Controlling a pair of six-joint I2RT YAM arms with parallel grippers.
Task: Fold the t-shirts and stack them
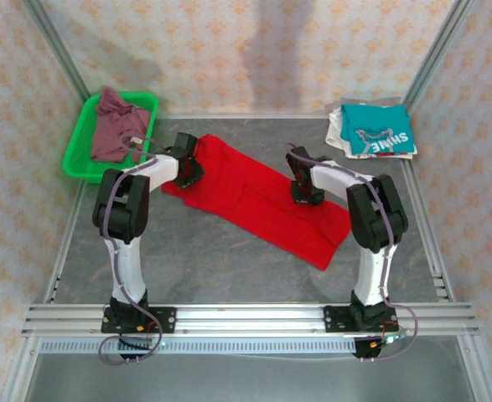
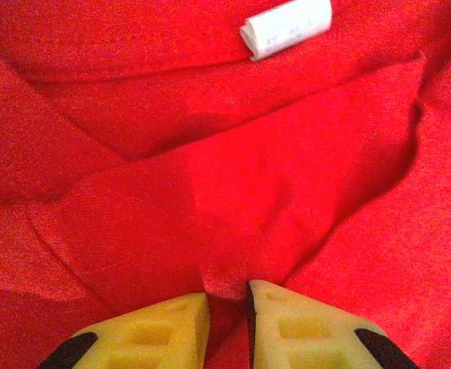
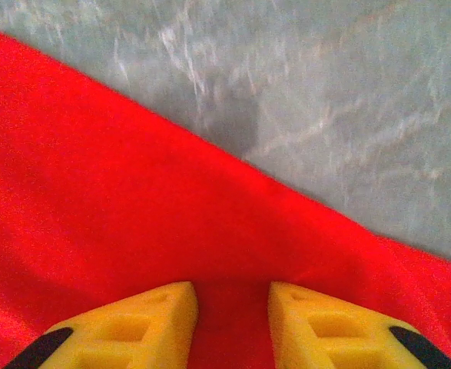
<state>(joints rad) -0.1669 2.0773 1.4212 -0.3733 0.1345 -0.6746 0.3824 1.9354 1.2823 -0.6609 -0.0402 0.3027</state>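
The bright red t-shirt (image 1: 254, 201) lies spread in a long diagonal band across the grey table (image 1: 229, 260). My left gripper (image 1: 187, 172) is at its upper left end, near the collar. In the left wrist view that gripper (image 2: 229, 296) is part open over a raised pinch of the red t-shirt (image 2: 233, 192), with a white neck label (image 2: 286, 27) further off. My right gripper (image 1: 306, 191) sits on the far edge of the shirt's right half. In the right wrist view its fingers (image 3: 233, 296) are apart over red cloth (image 3: 133, 215) beside the hem.
A teal t-shirt printed "SHINE" (image 1: 378, 130) lies folded on a whitish one (image 1: 339, 126) at the back right. A green mesh basket (image 1: 78, 155) at the back left holds a dusty mauve t-shirt (image 1: 116, 126). Metal frame posts and patterned walls enclose the table.
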